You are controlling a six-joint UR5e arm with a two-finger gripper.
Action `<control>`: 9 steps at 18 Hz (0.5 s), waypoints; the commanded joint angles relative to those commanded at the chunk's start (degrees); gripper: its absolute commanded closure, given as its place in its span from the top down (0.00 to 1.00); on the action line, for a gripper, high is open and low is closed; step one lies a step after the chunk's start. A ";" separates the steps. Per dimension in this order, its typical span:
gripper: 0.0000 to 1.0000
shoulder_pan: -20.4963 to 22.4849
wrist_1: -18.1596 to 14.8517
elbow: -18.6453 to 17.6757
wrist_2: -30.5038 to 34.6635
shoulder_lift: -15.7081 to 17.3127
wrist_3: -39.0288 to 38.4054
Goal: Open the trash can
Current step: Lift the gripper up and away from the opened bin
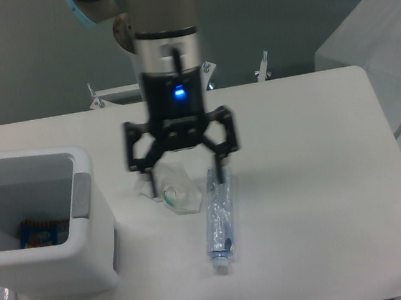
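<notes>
The trash can (51, 268) is sitting at the table's (313, 180) left edge with its top open, the interior showing and a small blue-and-yellow packet (32, 233) lying inside at the bottom. Its grey push-button (81, 196) is facing up on the right rim. The gripper (183, 177) is hanging over mid-table, fingers spread wide and holding nothing, well apart from the can. Its left finger is hovering above the crumpled clear wrapper (177, 195); its right finger is pointing down at the top end of the clear bottle (219, 217), contact unclear. The bottle is lying just beside the wrapper. Bare tabletop is stretching right, toward the far edge.
</notes>
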 joint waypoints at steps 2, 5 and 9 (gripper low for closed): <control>1.00 2.64 -0.53 -0.09 0.09 0.00 6.84; 1.00 6.07 -3.24 -0.62 2.71 -0.09 20.64; 1.00 9.76 -5.89 -0.97 4.13 -0.61 32.70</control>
